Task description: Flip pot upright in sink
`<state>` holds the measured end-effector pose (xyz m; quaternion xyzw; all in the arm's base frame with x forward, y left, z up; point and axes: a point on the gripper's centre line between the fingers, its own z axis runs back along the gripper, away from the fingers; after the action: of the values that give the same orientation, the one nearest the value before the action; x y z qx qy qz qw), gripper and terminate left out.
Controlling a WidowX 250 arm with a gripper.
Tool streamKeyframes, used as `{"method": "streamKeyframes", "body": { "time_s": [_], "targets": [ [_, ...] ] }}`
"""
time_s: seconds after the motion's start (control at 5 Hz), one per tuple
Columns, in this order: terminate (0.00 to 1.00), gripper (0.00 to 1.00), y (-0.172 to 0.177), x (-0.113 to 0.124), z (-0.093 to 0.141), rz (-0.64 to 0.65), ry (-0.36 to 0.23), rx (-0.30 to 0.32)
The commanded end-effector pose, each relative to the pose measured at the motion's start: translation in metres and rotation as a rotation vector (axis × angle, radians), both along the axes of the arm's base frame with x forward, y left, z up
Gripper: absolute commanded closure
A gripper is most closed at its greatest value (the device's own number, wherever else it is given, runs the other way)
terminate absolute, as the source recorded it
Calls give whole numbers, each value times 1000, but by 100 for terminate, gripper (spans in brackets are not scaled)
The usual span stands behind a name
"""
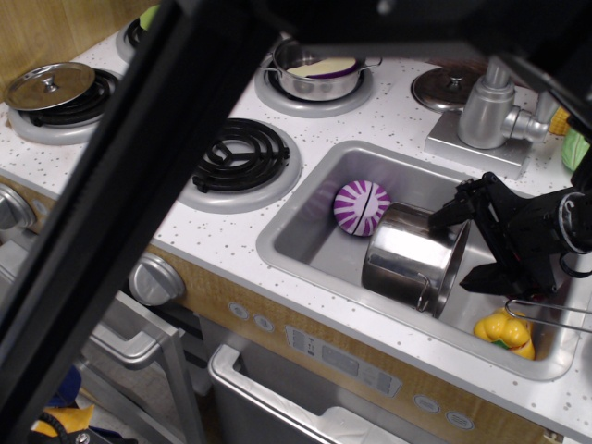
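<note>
The shiny steel pot (410, 257) lies on its side in the grey sink (301, 242), its open mouth facing right and a wire loop handle at its lower front. My black gripper (465, 244) is open, low in the sink at the pot's mouth. One finger (448, 209) is above the rim and the other (482, 278) is below it. I cannot tell whether they touch the rim.
A purple striped ball (360, 206) rests against the pot's left. A yellow toy pepper (504, 331) and a wire handle (548, 312) sit at the sink's right end. A dark arm link (139, 185) crosses the view diagonally. The faucet (488, 104) stands behind; a shallower pot (319, 70) sits on a burner.
</note>
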<state>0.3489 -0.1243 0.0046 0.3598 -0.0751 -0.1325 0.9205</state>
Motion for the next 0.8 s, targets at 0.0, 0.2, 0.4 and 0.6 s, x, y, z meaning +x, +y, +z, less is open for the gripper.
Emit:
{"method": "streamKeyframes", "body": {
  "time_s": [0.0,0.2,0.4,0.6],
  "targets": [
    [0,0,4,9,18,-20,-48,5],
    [0,0,14,5,18,-42,-48,41],
    [0,0,24,3,17,-44,-51,61],
    [0,0,30,4,18,2,-67,72]
  ]
}}
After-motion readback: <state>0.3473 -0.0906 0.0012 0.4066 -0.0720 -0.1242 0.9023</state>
